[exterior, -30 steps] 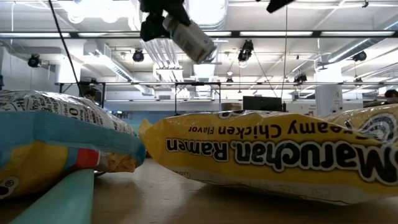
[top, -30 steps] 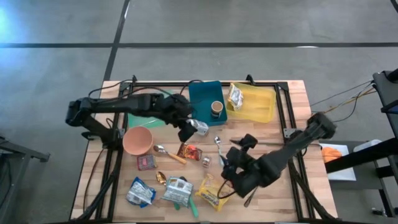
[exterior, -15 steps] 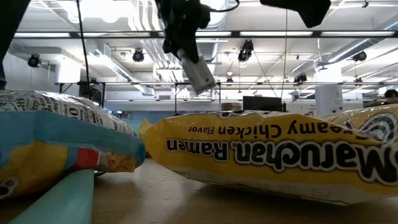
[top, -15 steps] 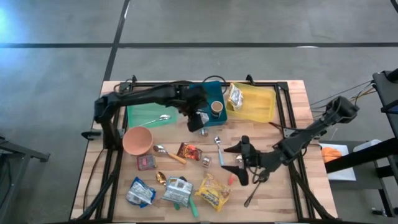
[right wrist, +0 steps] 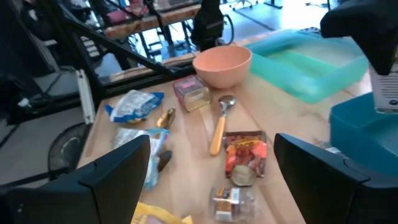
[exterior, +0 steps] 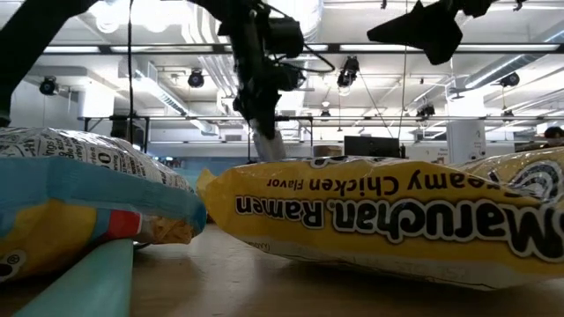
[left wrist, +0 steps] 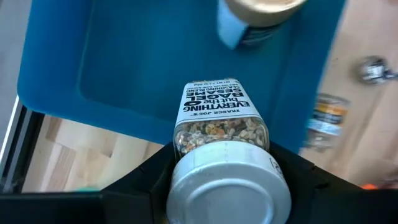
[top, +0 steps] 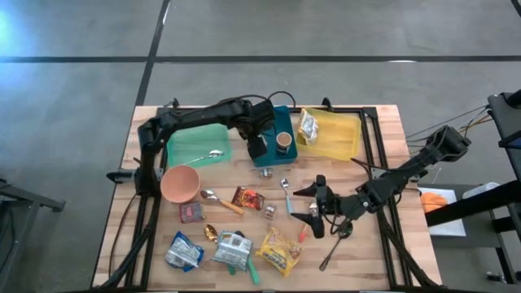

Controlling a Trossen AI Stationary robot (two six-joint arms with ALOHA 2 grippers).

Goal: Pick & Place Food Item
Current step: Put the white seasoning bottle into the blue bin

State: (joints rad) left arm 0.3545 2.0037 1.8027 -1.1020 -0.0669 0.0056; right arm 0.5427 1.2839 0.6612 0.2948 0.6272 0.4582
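Left gripper (left wrist: 221, 186) is clamped on a spice jar (left wrist: 219, 134), its dark fingers pressing either side just behind the silver lid, which faces the wrist camera. Beyond the lid the clear glass shows a mix of seeds and flakes, and farther along a white label reads "EVERYTHING BUT THE BAGEL SESAME BLEND", upside down in that view. Past the jar's far end lies the blue tray (left wrist: 124, 74), directly under the gripper, with a paper cup (left wrist: 264, 9) standing in it just beyond the jar. In the high view the left arm reaches from the table's left edge, bends over the green tray (top: 195, 146), and holds the jar (top: 257, 149) over the near side of the blue tray (top: 264, 122), beside the cup (top: 283, 142). In the low view the jar (exterior: 264, 141) hangs tilted, lid end high.

Right gripper (top: 312, 213) hovers with its fingers spread wide and nothing between them, its arm stretched low from the table's right edge. Just below it lie a red sachet (right wrist: 245, 152) and a small jar (right wrist: 227, 200); farther off are a gold spoon (right wrist: 221, 121), a pink bowl (right wrist: 222, 64) and the green tray (right wrist: 311, 65).

Closest to the low camera, a yellow packet (exterior: 388, 220) reads "Maruchan Ramen, Creamy Chicken Flavor", upside down
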